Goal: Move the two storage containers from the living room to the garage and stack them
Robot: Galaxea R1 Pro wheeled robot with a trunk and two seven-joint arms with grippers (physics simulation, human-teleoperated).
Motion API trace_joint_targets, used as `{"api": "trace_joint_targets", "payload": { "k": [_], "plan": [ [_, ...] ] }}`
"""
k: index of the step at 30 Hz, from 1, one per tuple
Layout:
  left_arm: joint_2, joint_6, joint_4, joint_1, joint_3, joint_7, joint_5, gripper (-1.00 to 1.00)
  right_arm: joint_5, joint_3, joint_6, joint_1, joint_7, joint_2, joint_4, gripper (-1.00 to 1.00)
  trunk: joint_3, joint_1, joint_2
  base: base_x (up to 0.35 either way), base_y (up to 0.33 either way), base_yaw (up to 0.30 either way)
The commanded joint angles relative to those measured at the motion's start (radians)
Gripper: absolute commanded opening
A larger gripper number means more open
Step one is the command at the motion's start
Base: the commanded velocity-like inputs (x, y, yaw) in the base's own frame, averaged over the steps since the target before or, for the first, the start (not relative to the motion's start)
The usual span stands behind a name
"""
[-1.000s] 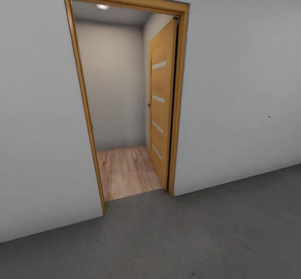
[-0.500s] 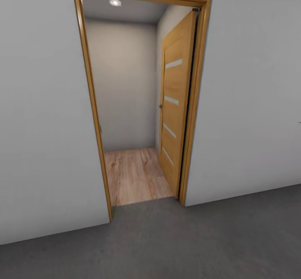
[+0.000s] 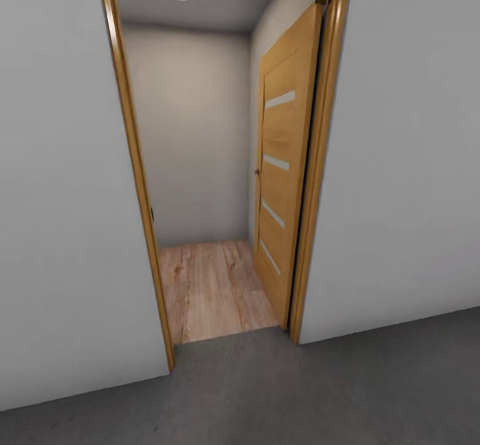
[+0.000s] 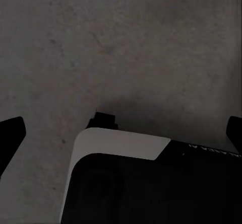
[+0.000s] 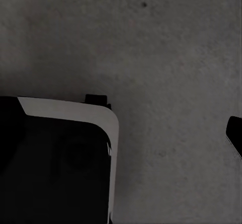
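The two storage containers are out of view, and so is the living room. I stand on the garage's dark grey concrete floor (image 3: 313,392), facing a white wall with an open doorway (image 3: 200,165). In the left wrist view my left gripper (image 4: 121,133) is open, its dark fingertips (image 4: 11,133) wide apart over the concrete, with nothing between them. In the right wrist view my right gripper (image 5: 121,133) hangs over the same floor. One fingertip (image 5: 235,133) shows at the edge, and nothing is held.
The slatted light-wood door (image 3: 283,165) is swung inward against the right side of the frame (image 3: 133,185). Beyond it lies a small space with a wood-plank floor (image 3: 210,288) and a grey back wall (image 3: 193,132). My black-and-white base (image 4: 151,183) shows under the wrists.
The whole head view has shifted. The doorway now looks larger and sits further right and lower, so the camera has come closer to it. Nothing in the room itself moved.
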Motion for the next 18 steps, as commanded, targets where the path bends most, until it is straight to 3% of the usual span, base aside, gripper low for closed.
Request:
{"api": "trace_joint_targets", "payload": {
  "k": [1, 10, 18],
  "plan": [
    [-0.001, -0.003, 0.001, -0.001, -0.007, 0.003, 0.008, 1.0, -0.008, 0.008, -0.004, -0.001, -0.004, 0.001, 0.003, 1.0, -0.001, 0.001, -0.001, 0.323, 0.0, 0.0],
    [0.001, -0.003, 0.001, -0.001, -0.007, 0.003, 0.007, 1.0, -0.011, 0.005, 0.0, -0.001, -0.012, 0.001, 0.003, 1.0, -0.001, 0.001, -0.001, 0.323, 0.0, 0.014],
    [0.0, -0.003, 0.001, -0.001, -0.007, 0.003, 0.007, 1.0, -0.012, 0.003, -0.004, -0.001, -0.013, 0.0, 0.003, 1.0, -0.001, 0.001, -0.001, 0.323, -0.001, 0.22]
  ]
}}
